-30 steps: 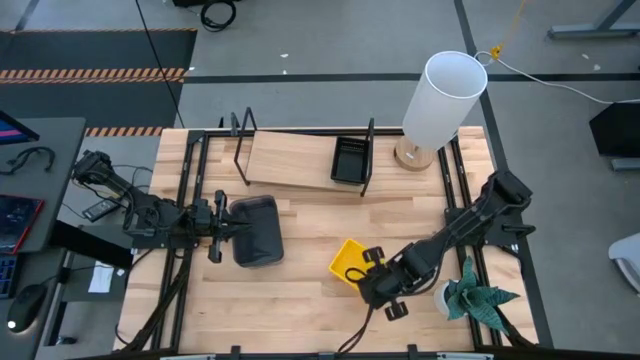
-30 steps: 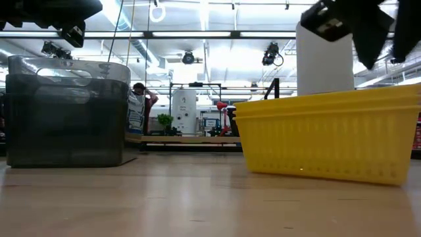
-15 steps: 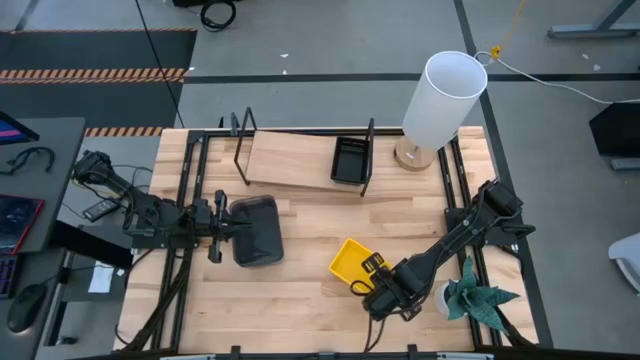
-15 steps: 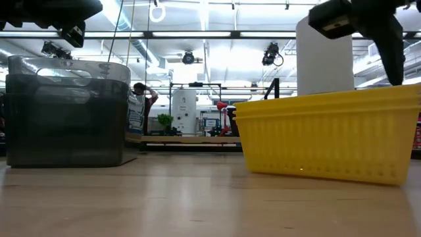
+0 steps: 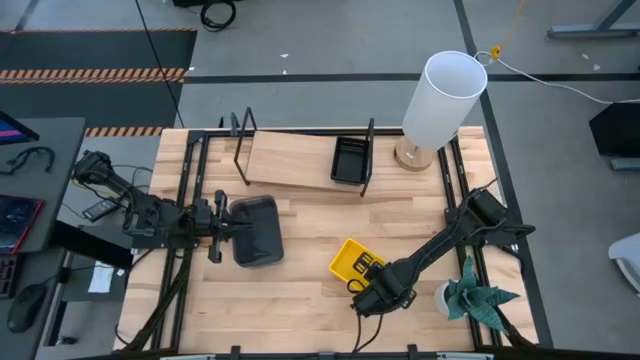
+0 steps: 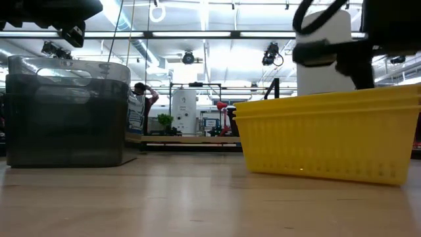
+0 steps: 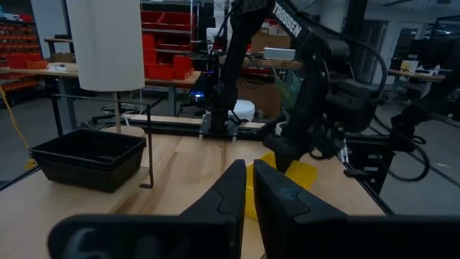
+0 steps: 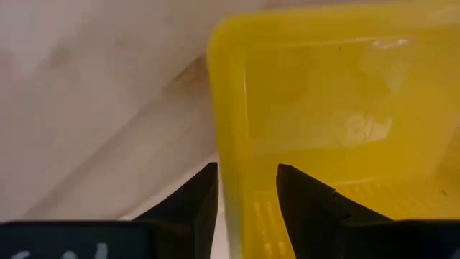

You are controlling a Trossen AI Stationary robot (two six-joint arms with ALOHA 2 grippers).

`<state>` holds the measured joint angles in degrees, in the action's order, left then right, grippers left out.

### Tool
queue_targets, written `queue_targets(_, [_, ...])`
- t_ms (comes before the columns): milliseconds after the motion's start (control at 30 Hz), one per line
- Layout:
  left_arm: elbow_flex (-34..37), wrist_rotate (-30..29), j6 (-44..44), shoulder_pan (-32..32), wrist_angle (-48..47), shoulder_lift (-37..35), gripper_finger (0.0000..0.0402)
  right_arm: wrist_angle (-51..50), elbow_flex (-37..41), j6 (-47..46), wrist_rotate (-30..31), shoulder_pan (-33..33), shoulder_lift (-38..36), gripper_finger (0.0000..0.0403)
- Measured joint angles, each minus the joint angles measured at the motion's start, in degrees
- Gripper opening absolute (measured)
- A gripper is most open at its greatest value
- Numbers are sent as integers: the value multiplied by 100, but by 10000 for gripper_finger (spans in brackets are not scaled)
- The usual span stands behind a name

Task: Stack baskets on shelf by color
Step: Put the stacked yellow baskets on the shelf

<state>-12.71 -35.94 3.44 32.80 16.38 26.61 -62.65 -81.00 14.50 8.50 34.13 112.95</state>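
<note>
While the right gripper point(image 8: 243, 188) straddles one wall of the yellow basket point(image 5: 354, 260), its jaws stand partly open, one finger outside the rim and one inside, not visibly clamped. That basket is bright yellow, shallow, rectangular, with fine vertical ribbing on its side in the low view point(image 6: 329, 135); it sits on the desk point(image 5: 300, 250) in front of the shelf point(image 5: 295, 160), long axis running diagonally to the shelf's front edge.

Smoky grey basket point(image 5: 256, 230), rounded corners, translucent walls, lies left of the yellow one, long axis roughly square to the shelf's length. Left gripper point(image 5: 222, 230) is well above its left long side; jaws look nearly closed in the left wrist view, cannot tell if they hold anything.

Black slatted basket point(image 5: 349, 160) sits on the shelf at its right end, by the wire frame, long axis across the board.

Readable text: "TROSSEN" on the right arm point(image 7: 287, 20). White lamp point(image 5: 445, 95) stands right of the shelf, potted plant point(image 5: 472, 295) near the right arm.
</note>
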Motion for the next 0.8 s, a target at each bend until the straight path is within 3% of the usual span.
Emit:
queue_targets(233, [0,0,0,0,0,2,26,26,-1,136,-37,-148,239,107])
queue_targets(500, [0,2,0,2,0,2,33,40,-10,337,-38,-197,226,13])
queue_targets(800, [0,2,0,2,2,0,29,101,-10,314,48,-222,223,10])
